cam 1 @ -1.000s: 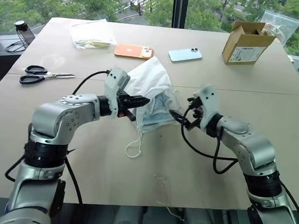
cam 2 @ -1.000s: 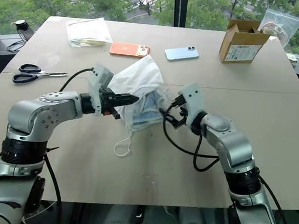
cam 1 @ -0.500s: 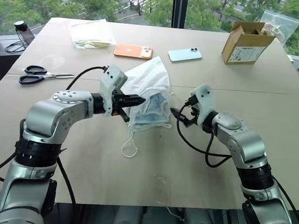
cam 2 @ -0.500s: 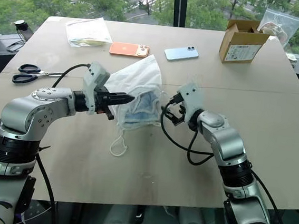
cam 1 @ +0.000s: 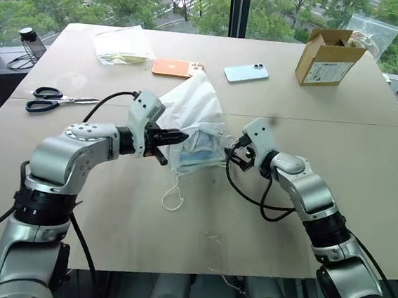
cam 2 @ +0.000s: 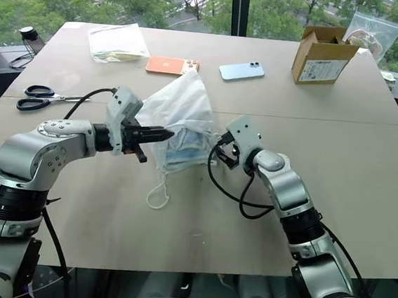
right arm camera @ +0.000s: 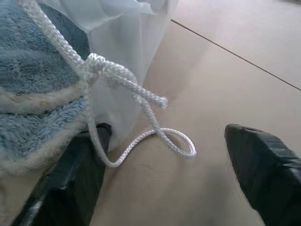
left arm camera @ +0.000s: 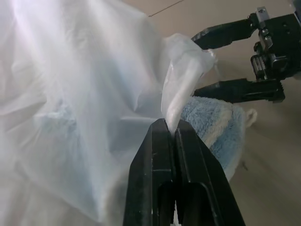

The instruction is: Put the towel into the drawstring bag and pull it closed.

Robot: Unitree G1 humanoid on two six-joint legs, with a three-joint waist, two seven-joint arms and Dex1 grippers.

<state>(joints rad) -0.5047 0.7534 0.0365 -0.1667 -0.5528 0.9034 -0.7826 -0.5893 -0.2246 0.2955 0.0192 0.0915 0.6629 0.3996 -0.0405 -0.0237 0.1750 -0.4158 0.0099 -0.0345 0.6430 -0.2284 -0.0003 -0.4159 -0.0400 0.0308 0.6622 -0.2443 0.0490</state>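
Observation:
The white drawstring bag (cam 1: 196, 110) lies spread out in the middle of the table. The light-blue towel (cam 1: 203, 149) is partly inside it and bulges out of the mouth on the right. My left gripper (cam 1: 174, 137) is shut on the bag's mouth edge (left arm camera: 175, 101), pinching the thin fabric. My right gripper (cam 1: 232, 154) stands open at the mouth, right beside the towel (right arm camera: 33, 70). A knotted white cord (right arm camera: 141, 101) of the bag lies looped on the table between its fingers, with one finger (right arm camera: 70, 179) against the towel. A second cord loop (cam 1: 173, 196) trails toward me.
Black-handled scissors (cam 1: 55, 100) lie at the left. An orange phone (cam 1: 178, 67), a blue phone (cam 1: 246, 72) and a clear plastic bag with papers (cam 1: 123, 43) lie at the back. An open cardboard box (cam 1: 328, 57) stands at the back right.
My right gripper has moved left and down to the bag's mouth, and its fingers have narrowed somewhat. My left gripper has kept its grip on the bag.

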